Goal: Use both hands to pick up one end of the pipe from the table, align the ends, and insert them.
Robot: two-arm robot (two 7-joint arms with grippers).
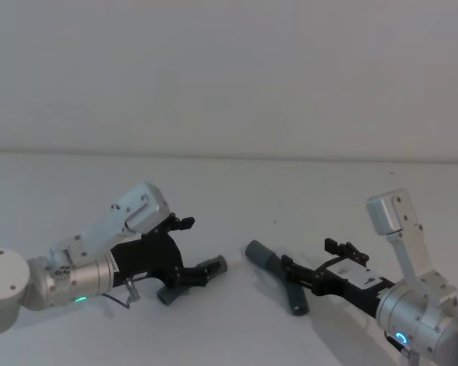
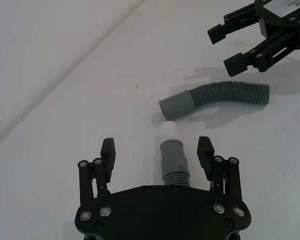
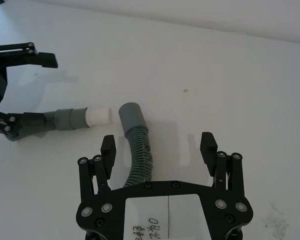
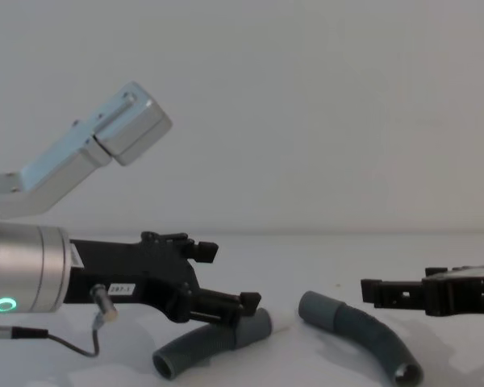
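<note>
Two dark-grey corrugated pipe pieces lie on the white table (image 1: 237,191). The left piece (image 1: 189,280) points its cuff with a whitish tip (image 2: 168,131) toward the right piece (image 1: 278,273), whose grey cuff (image 3: 130,114) faces it across a small gap. My left gripper (image 2: 157,148) is open and straddles the left piece just behind its cuff (image 2: 172,153), fingers apart from it. Open as well, my right gripper (image 3: 158,144) straddles the ribbed body of the right piece (image 3: 140,155), which lies nearer one finger. In the chest view both pieces (image 4: 214,340) (image 4: 363,330) rest flat under the grippers (image 4: 226,278) (image 4: 395,292).
A pale wall (image 1: 229,76) rises behind the table's far edge. Both silver wrists come in low from the front corners, the left one with a green ring (image 4: 3,305) and the right one with a blue light (image 1: 401,338).
</note>
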